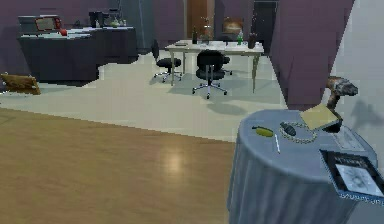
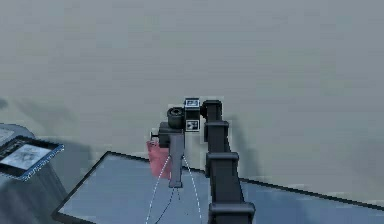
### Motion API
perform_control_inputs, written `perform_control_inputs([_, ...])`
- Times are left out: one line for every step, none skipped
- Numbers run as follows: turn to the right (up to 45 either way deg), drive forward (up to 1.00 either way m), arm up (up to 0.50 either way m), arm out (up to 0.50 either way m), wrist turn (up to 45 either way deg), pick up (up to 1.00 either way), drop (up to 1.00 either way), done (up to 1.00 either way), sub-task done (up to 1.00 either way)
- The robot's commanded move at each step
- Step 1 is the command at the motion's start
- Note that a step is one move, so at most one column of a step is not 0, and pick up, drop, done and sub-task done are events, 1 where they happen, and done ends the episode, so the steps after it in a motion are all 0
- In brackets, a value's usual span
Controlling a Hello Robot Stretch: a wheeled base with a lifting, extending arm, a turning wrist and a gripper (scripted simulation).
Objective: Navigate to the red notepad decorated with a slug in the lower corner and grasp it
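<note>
The forward view is softly lit, brightest on the pale cream floor (image 1: pixel 130 95) mid-room, while the dark purple walls (image 1: pixel 300 50) are dim and a pale sheen lies on the brown wooden plank floor (image 1: pixel 175 160) near its middle. Faint grey shadows spread under the black wheeled office chairs (image 1: pixel 210 68) and the light wooden table (image 1: pixel 180 45), the draped side of the round grey-blue clothed table (image 1: pixel 270 180) is darker than its top, and upright edges lean near that view's right. In the arm side view the plain beige-grey wall (image 2: pixel 100 70) is flatly lit, shading darker low down beside the dark square arm bar (image 2: pixel 225 165).
</note>
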Motion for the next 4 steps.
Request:
perform_control_inputs([0.0,0.0,0.0,0.0,45.0,0.0,0.0,0.0,0.0])
perform_control_inputs([0.0,0.0,0.0,0.0,45.0,0.0,0.0,0.0,0.0])
perform_control_inputs([0.0,0.0,0.0,0.0,45.0,0.0,0.0,0.0,0.0])
perform_control_inputs([0.0,0.0,0.0,0.0,39.0,0.0,0.0,0.0,0.0])
